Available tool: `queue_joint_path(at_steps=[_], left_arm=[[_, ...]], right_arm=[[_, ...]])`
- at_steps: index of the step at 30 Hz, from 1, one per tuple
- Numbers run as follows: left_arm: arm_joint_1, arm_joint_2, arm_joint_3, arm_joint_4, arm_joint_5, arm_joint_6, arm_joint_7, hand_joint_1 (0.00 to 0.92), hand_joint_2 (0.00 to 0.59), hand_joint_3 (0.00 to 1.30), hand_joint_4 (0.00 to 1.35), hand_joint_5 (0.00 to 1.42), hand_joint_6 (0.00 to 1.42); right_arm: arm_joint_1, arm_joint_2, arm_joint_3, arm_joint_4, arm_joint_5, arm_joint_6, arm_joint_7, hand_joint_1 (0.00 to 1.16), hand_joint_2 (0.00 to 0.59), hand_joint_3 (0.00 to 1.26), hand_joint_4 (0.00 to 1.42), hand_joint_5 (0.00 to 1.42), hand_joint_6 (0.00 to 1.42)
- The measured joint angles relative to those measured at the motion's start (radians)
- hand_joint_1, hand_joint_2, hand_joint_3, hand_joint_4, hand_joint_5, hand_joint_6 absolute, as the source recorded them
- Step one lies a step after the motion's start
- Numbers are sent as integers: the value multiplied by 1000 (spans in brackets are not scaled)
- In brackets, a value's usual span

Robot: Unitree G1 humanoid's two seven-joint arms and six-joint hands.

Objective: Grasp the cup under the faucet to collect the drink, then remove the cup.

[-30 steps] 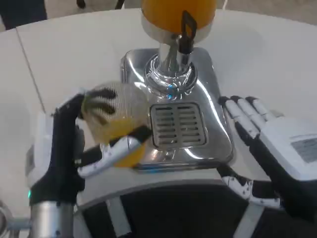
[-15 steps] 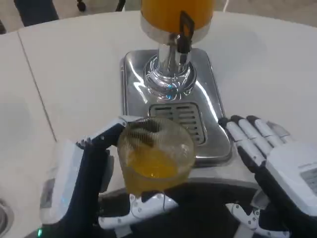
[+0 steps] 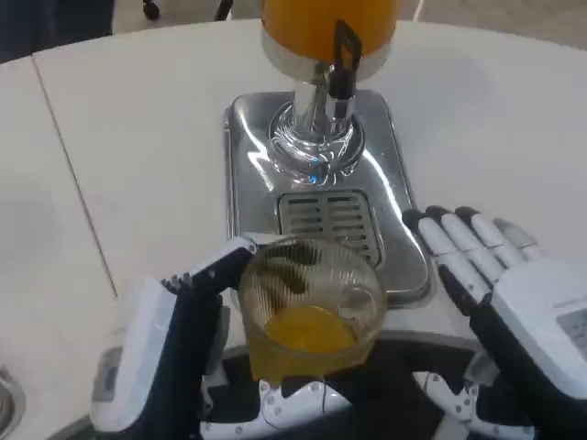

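Head view looks down on a white table [image 3: 138, 137] with a chrome dispenser base [image 3: 316, 197] near its middle. An orange tank [image 3: 321, 23] sits atop the column, and a black faucet lever [image 3: 345, 55] hangs at its front. The drip grille [image 3: 330, 220] lies bare at the base's front. At the table's near edge, just in front of the base, the left hand [image 3: 183, 357] grasps the clear cup [image 3: 312, 312], fingers wrapped around its side; orange drink pools in its bottom. The right hand [image 3: 500, 293] rests released beside the base's right front corner, fingers spread, touching nothing.
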Motion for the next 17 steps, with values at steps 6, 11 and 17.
queue_joint_path(at_steps=[6, 11, 17], left_arm=[[1, -19, -11, 0, 10, 0, 0, 560, 39, 1215, 1058, 1424, 1424], [-6, -29, -7, 0, 20, 0, 0, 562, 39, 1215, 1058, 1424, 1424], [-16, -43, -3, 0, 21, 3, 0, 566, 41, 1215, 1058, 1424, 1424]], right_arm=[[8, 9, 3, -17, -1, 0, 6, 454, 471, 0, 0, 0, 33], [11, 11, -1, -29, 0, 0, 12, 450, 470, 0, 0, 0, 33], [11, 11, -3, -29, 0, 0, 20, 447, 470, 0, 0, 0, 33]])
